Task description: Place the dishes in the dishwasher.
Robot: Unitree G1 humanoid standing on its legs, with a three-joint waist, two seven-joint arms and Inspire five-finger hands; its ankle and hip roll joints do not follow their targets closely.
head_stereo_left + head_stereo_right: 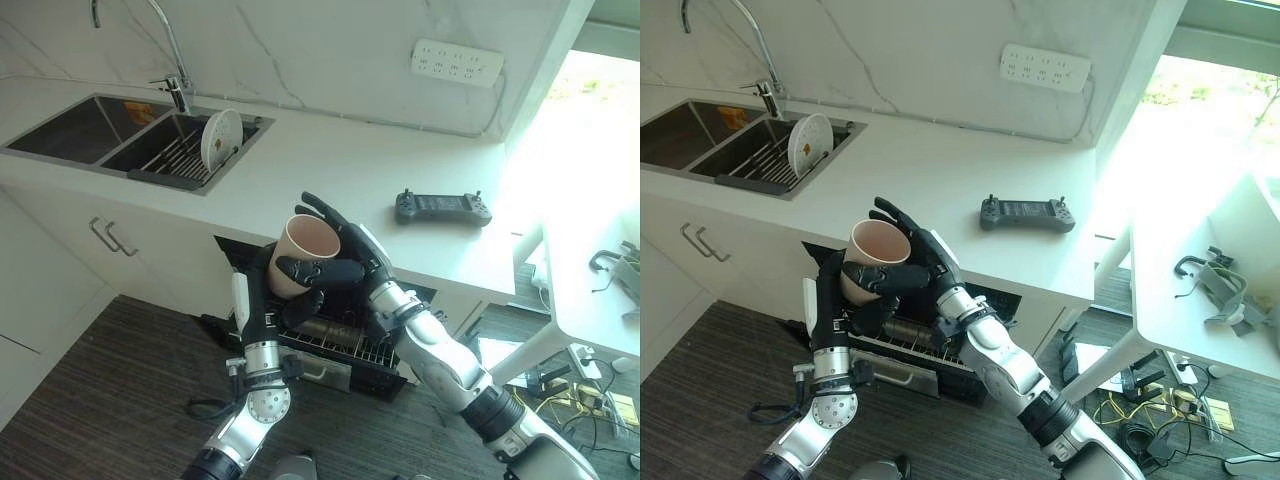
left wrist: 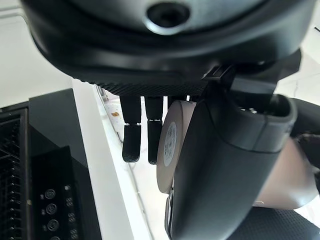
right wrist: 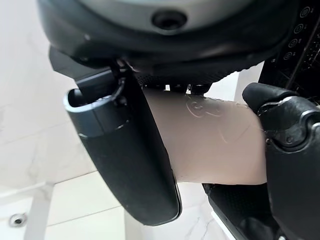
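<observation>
A beige cup [image 1: 312,246] is held in the air in front of the counter edge, above the pulled-out dishwasher rack [image 1: 345,345]. My right hand [image 1: 352,250] is open around it, fingers behind the rim and thumb [image 3: 125,150] across the front wall. From below and the left, my left hand [image 1: 268,285] curls round the cup's base [image 2: 170,145], its thumb [image 2: 225,165] lying along the cup. The cup's mouth faces up and it looks empty. A white plate [image 1: 221,138] stands on edge in the sink's drying rack.
The double sink [image 1: 90,130] with a tap sits at the far left of the white counter [image 1: 340,160]. A dark handheld controller [image 1: 442,207] lies on the counter's right part. Cabinet doors with handles [image 1: 112,238] stand left of the dishwasher. A white table [image 1: 590,300] is at the right.
</observation>
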